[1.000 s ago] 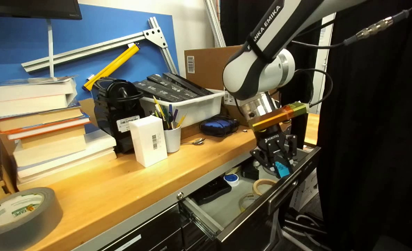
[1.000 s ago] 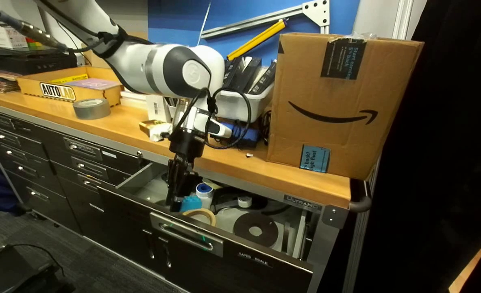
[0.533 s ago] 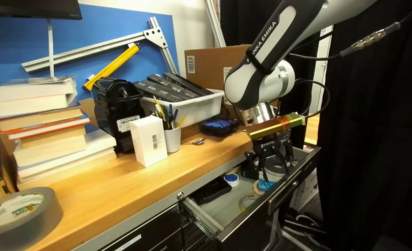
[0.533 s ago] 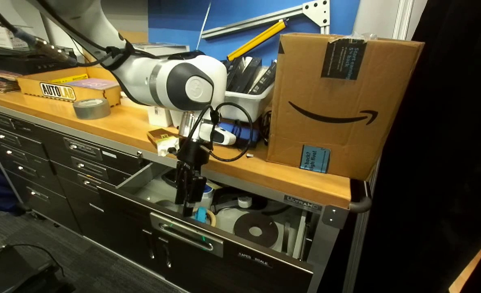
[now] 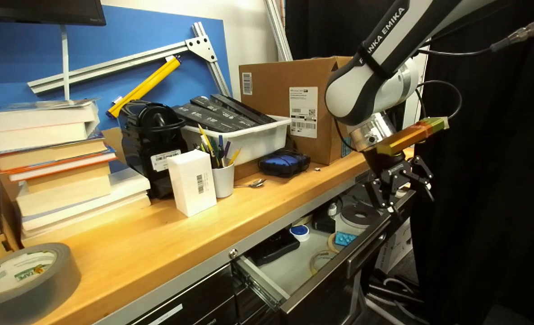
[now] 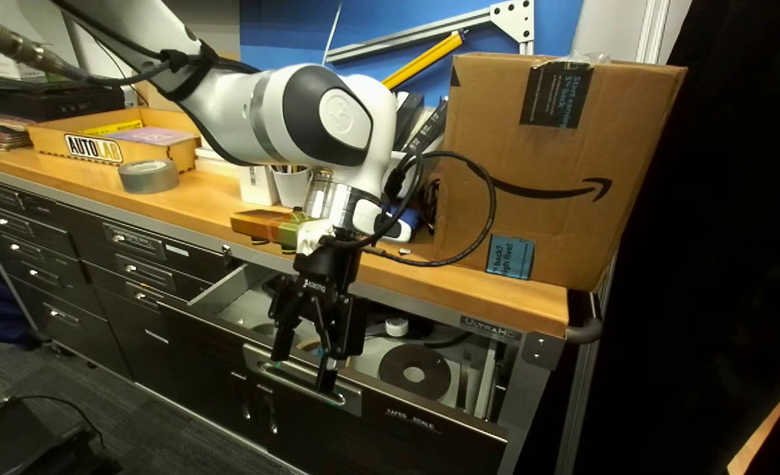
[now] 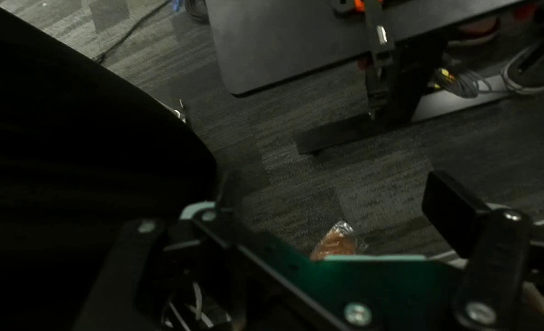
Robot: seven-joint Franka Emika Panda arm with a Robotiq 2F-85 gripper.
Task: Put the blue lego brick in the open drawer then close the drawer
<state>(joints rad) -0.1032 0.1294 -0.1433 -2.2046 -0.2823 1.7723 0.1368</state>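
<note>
The blue lego brick lies inside the open drawer, against or partly on a beige tape roll. In an exterior view the drawer's front is still pulled well out from the bench, and the arm's fingers cover most of the brick there. My gripper stands open and tilted, up at the drawer's front edge, apart from the brick. Seen from elsewhere, the gripper overlaps the drawer handle; contact cannot be made out. Between the spread fingers in the wrist view floor shows, with a brown, plastic-wrapped thing and a desk's foot on it.
Tape rolls and oddments share the drawer, such as a dark reel. On the bench stand a white box, a cardboard box and a grey tape roll. A black curtain hangs beside the arm.
The gripper was shut on the brick, then opened and let it go into the drawer. Since then the arm has risen and swung outward over the drawer's front edge. The drawer has not moved.
</note>
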